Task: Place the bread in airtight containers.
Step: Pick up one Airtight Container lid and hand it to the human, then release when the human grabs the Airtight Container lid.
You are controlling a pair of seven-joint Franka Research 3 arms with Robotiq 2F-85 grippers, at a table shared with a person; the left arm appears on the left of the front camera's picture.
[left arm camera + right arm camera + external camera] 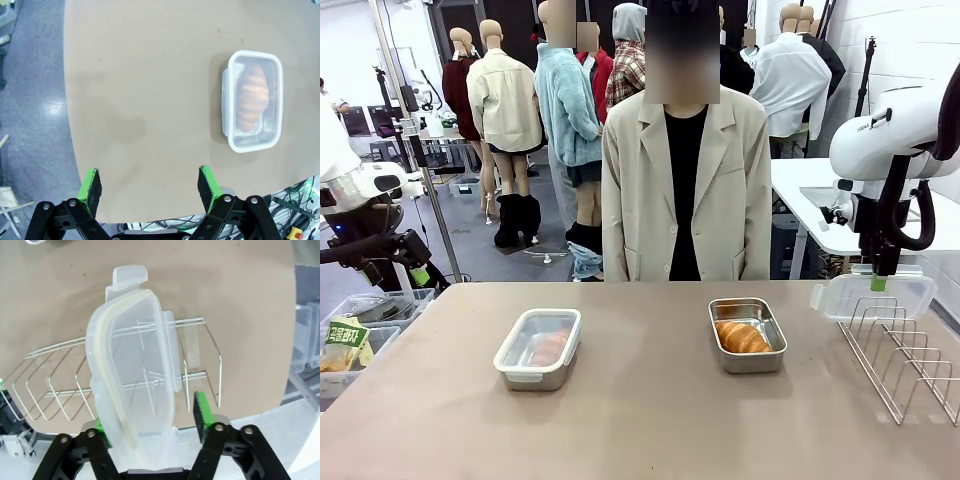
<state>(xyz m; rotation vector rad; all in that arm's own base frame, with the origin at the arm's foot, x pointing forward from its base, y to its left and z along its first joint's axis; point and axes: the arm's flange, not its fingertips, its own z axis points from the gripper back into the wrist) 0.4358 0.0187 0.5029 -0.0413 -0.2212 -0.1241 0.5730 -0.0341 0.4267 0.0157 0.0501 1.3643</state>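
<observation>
Front view: 2 stainless-steel containers rest on the tan desk (650, 420) before a person in a beige jacket (685, 190) standing at the far side. The left container (538, 348) carries a clear snap-on lid, through which 1 golden-brown roll (550, 346) shows faintly; the left wrist view shows the same lidded container (252, 100) from above with the ridged roll (251, 97) lying lengthwise inside it. The right container (747, 335) is uncovered and holds the 2nd roll (743, 337), lying across it. A wire rack (905, 350) stands at the desk's right edge, well apart from both containers. A 2nd clear lid (872, 295) stands in the rack's far end, below the right gripper (878, 283). Right wrist view: this clear lid (132, 375) stands on edge between the green pads of the right gripper (150, 420), the wire rack (120, 375) visible through and around it; the jaws sit on either side of the lid, but whether they pinch it cannot be told. Left wrist view: the left gripper (149, 186) hovers over the desk's edge with its jaws spread wide and nothing between them, near but apart from the lidded container.
</observation>
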